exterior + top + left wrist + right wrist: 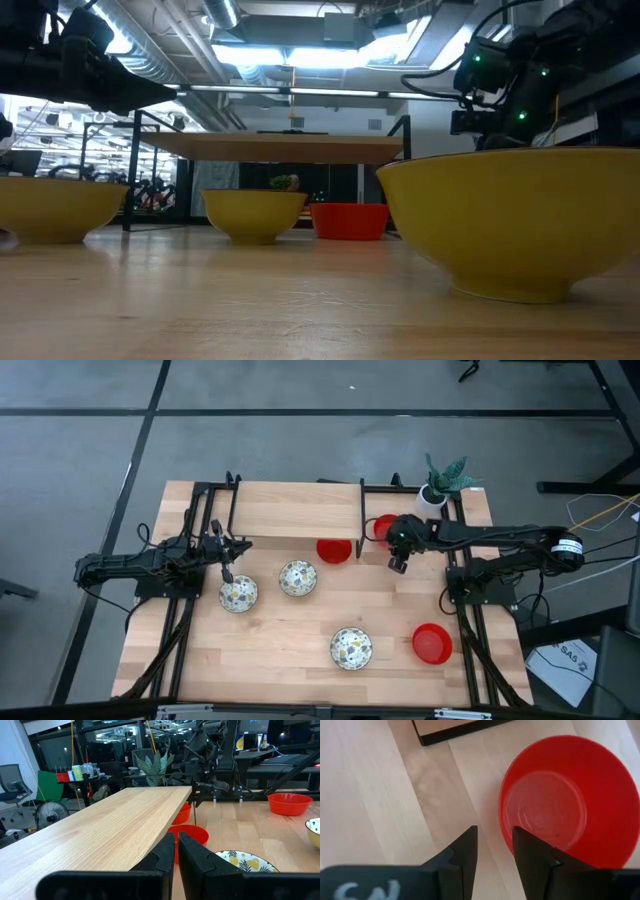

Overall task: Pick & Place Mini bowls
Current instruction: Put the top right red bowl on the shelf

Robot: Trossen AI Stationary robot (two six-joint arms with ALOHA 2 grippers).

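Right end effector [495, 847] I see hovering half-open and empty beside a red mini bowl [570, 800] by the shelf [295, 510]; left end effector [228, 574], closed, empty, hangs above a speckled bowl [238, 595] on the tabletop [290, 650].

White letters "SW" show on the right end effector's [495, 847] dark body.

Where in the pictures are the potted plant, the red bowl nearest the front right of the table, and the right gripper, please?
potted plant [436, 495], high view, on its white pot.
front-right red bowl [432, 643], high view, on its inside centre.
right gripper [495, 845], right wrist view, midway between its fingertips.
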